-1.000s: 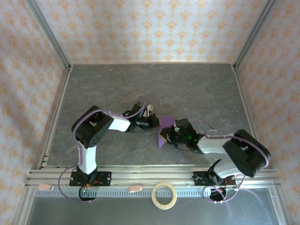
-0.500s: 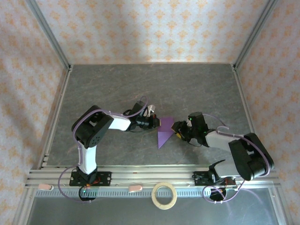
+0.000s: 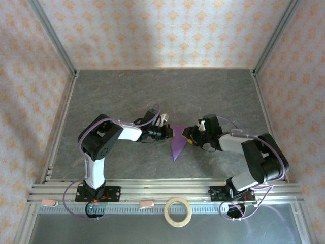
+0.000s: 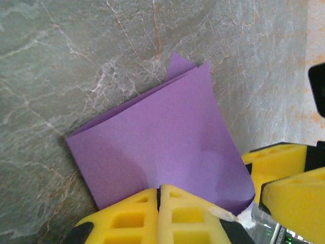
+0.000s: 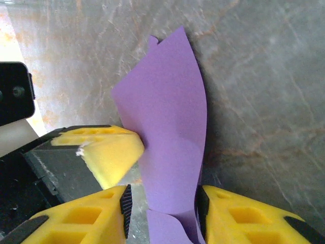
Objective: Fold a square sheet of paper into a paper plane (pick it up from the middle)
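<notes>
veined grey table (image 3: 111, 91), probably folded purple paper (image 4: 167, 147)

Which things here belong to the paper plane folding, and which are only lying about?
Belonging to the job: purple paper, folded; left gripper, fingers shut on it; right gripper, fingers around it.
Lying about: tan tape ring at the near edge.

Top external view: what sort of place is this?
Probably a robot test cell, not a home: a left arm and a right arm bolted to a metal rail at the near edge of a grey stone-look table, boxed in by patterned wall panels in metal frames.
</notes>
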